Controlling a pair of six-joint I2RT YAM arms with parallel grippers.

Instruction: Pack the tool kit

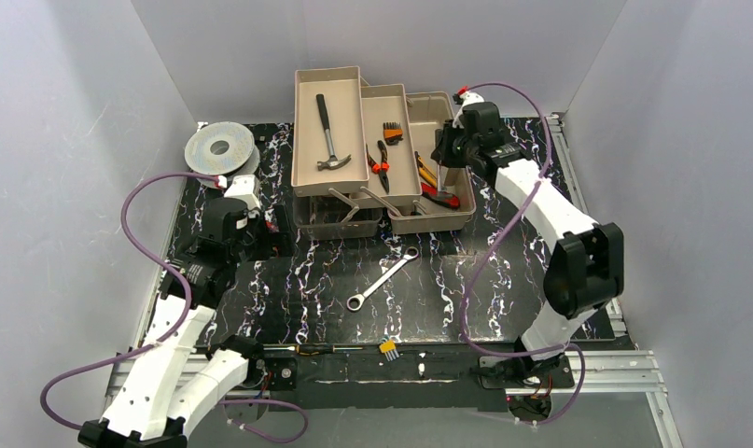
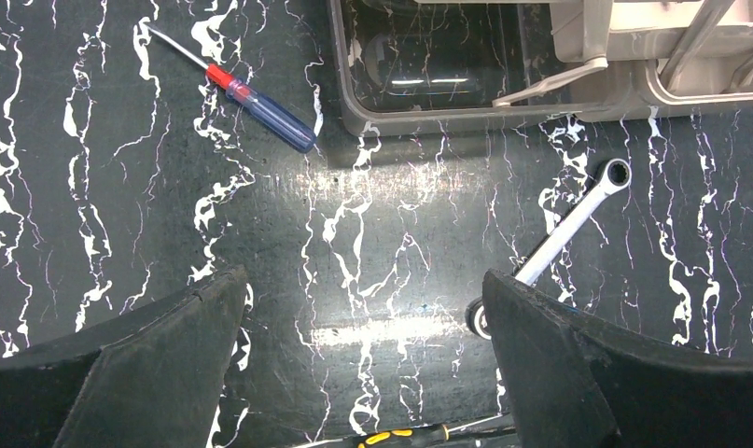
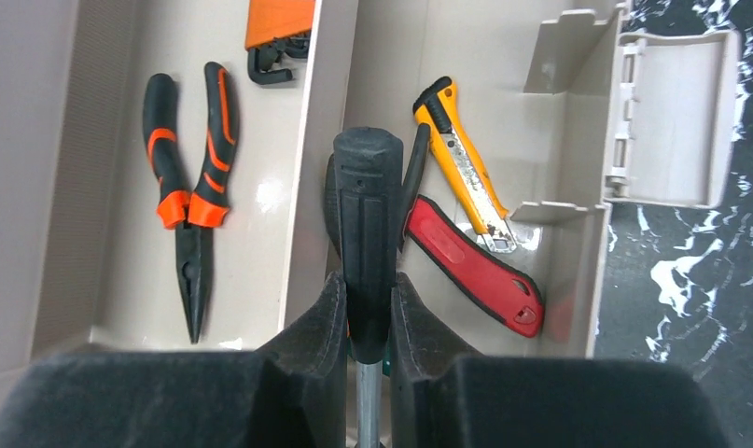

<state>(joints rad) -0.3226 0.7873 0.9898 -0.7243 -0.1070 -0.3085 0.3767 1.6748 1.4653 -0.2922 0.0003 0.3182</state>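
Note:
The tan toolbox stands open at the back with its trays folded out. A hammer lies in the left tray, and pliers and an orange hex key set in the middle one. My right gripper hovers over the right tray, shut on a black-handled screwdriver. Below it lie a yellow knife and a red-handled tool. My left gripper is open and empty above the mat. A blue screwdriver and a wrench lie ahead of it.
A round grey spool sits at the back left. A black-and-yellow screwdriver and a small yellow bit holder lie at the mat's front edge. The toolbox's smoky base compartment lies just beyond the left gripper. Grey walls enclose the workspace.

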